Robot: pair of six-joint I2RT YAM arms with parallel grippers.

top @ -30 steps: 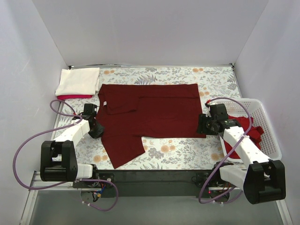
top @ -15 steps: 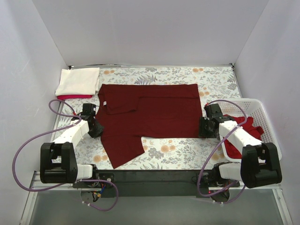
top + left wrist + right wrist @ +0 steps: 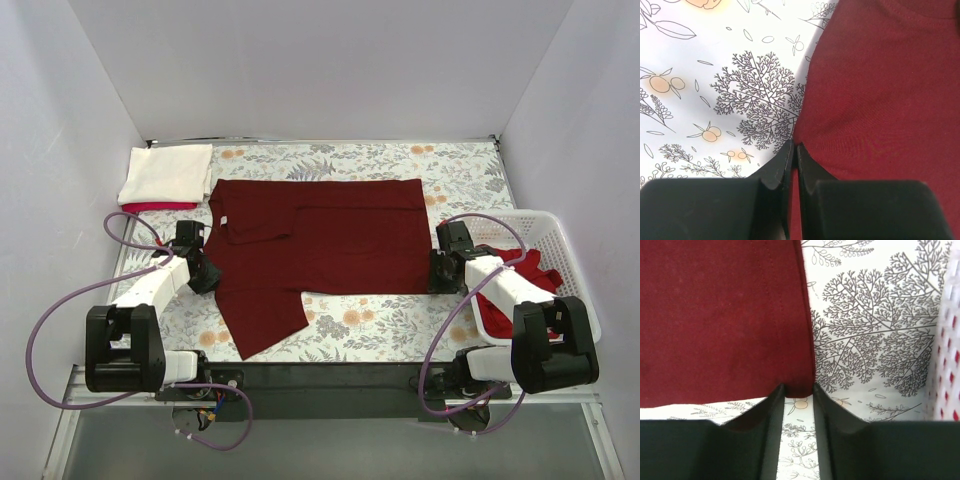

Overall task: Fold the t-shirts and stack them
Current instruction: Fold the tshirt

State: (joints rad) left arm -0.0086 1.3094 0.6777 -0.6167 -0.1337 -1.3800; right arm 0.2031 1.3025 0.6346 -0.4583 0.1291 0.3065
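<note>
A dark maroon t-shirt (image 3: 320, 235) lies spread on the floral table, with one sleeve pointing toward the near edge. My left gripper (image 3: 207, 275) sits at its left edge. In the left wrist view this gripper (image 3: 794, 146) is shut, with a pinch of the maroon cloth (image 3: 880, 90) between its fingers. My right gripper (image 3: 437, 272) is at the shirt's near right corner. In the right wrist view it (image 3: 798, 386) is open by a narrow gap. The hem corner (image 3: 720, 315) lies between its fingertips.
A folded cream t-shirt (image 3: 166, 172) lies on a red one (image 3: 155, 206) at the back left. A white lattice basket (image 3: 565, 250) stands at the right, with red shirts (image 3: 530, 275) in it. Its wall (image 3: 947, 340) is close beside my right gripper.
My right gripper has slid down to the shirt's near right corner and its jaws have narrowed round the hem. The left gripper and the shirt have not moved.
</note>
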